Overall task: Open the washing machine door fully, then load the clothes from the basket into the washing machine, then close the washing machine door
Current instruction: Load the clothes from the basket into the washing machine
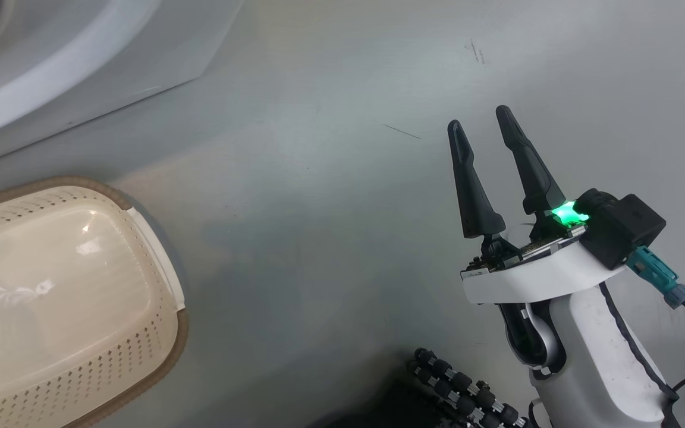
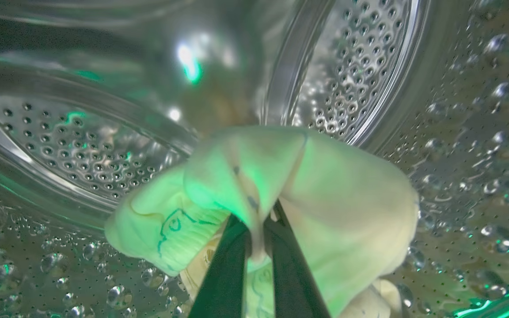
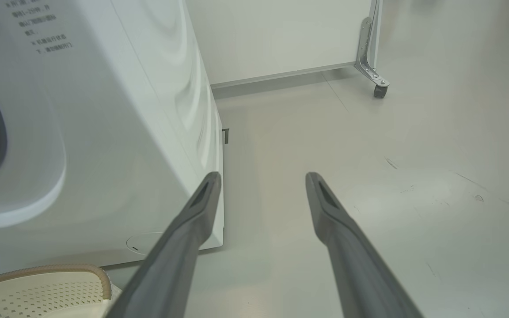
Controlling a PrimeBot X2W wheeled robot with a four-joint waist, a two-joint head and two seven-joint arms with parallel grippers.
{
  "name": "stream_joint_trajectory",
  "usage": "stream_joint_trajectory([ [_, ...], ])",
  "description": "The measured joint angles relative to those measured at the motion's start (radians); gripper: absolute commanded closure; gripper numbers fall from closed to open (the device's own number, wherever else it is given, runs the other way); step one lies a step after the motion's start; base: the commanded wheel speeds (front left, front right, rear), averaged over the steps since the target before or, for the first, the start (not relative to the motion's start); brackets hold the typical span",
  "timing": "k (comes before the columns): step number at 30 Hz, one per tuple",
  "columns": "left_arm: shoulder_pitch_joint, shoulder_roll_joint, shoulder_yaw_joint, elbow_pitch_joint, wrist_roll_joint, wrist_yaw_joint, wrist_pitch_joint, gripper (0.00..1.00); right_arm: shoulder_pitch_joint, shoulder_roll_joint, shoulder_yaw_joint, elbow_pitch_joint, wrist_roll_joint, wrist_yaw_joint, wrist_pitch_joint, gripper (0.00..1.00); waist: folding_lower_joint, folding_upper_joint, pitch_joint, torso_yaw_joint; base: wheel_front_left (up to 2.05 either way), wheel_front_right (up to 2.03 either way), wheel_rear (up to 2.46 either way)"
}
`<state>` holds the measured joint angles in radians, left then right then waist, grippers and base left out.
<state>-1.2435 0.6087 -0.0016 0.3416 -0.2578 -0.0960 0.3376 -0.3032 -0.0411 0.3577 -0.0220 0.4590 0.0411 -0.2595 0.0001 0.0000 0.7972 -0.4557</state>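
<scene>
The clothes are sitting inside the washing machine: in the left wrist view a soft pale-yellow garment with a thin line-drawn print is bunching up in front of the perforated steel drum, with green light tinting its folds. The left end effector is clenching on this fabric. Its two dark fingers are standing nearly together with a pinch of the cloth between them, and the rest of the garment is billowing out to both sides of the tips. Whether the lower part of the garment is touching the drum wall cannot be told.

The right end effector is hanging released over the grey floor, its fingers spreading well apart, gripping nothing and touching nothing. In the right wrist view it is pointing past the white machine's lower front corner, apart from the cabinet. A green light is glowing at its base in the head view.

The basket is standing on the floor near the front of the machine, to the robot's left, well apart from the right end effector. Its brown rim, perforated cream sides and glossy inner bottom are showing.
</scene>
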Motion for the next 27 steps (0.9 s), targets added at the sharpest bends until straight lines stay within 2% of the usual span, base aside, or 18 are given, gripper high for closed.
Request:
stream_joint_trajectory([
  [10, 0.036, -0.04, 0.007, 0.131, -0.043, 0.012, 0.026, 1.0, -0.01, 0.001, 0.002, 0.009, 0.0, -0.001, 0.0, 0.0, 0.0, 0.0, 0.009, 0.003, 0.0, 0.0, 0.0],
  [11, 0.039, -0.044, 0.007, 0.142, -0.049, 0.012, 0.033, 0.83, -0.016, 0.001, 0.002, 0.01, 0.0, -0.001, 0.0, 0.0, 0.0, 0.0, 0.009, 0.004, 0.0, 0.0, 0.0],
  [12, 0.043, -0.049, 0.007, 0.15, -0.054, 0.012, 0.032, 0.54, -0.019, 0.001, 0.001, 0.011, 0.0, -0.001, 0.0, 0.0, 0.0, 0.0, 0.008, 0.005, 0.0, 0.0, 0.0],
  [13, 0.047, -0.054, 0.006, 0.156, -0.054, 0.012, 0.026, 0.16, -0.019, 0.001, 0.001, 0.012, 0.0, -0.001, 0.0, 0.0, 0.0, 0.0, 0.006, 0.007, 0.0, 0.0, 0.0],
  [14, 0.05, -0.055, 0.005, 0.16, -0.054, 0.012, 0.021, 0.0, -0.019, 0.001, 0.002, 0.015, 0.0, -0.001, 0.0, 0.0, 0.0, 0.0, 0.003, 0.008, 0.0, 0.0, 0.0],
  [17, 0.049, -0.055, -0.001, 0.161, -0.054, 0.012, 0.015, 0.0, -0.019, 0.001, 0.0, 0.019, 0.0, -0.002, 0.0, 0.0, -0.0001, 0.0, -0.004, 0.014, 0.0, 0.0, 0.0],
  [27, 0.063, -0.094, -0.026, 0.164, -0.035, 0.012, -0.107, 0.0, -0.019, 0.0, -0.033, 0.03, -0.015, -0.015, 0.0, 0.0, -0.0001, 0.0, -0.042, 0.039, 0.0, 0.0, 0.0],
])
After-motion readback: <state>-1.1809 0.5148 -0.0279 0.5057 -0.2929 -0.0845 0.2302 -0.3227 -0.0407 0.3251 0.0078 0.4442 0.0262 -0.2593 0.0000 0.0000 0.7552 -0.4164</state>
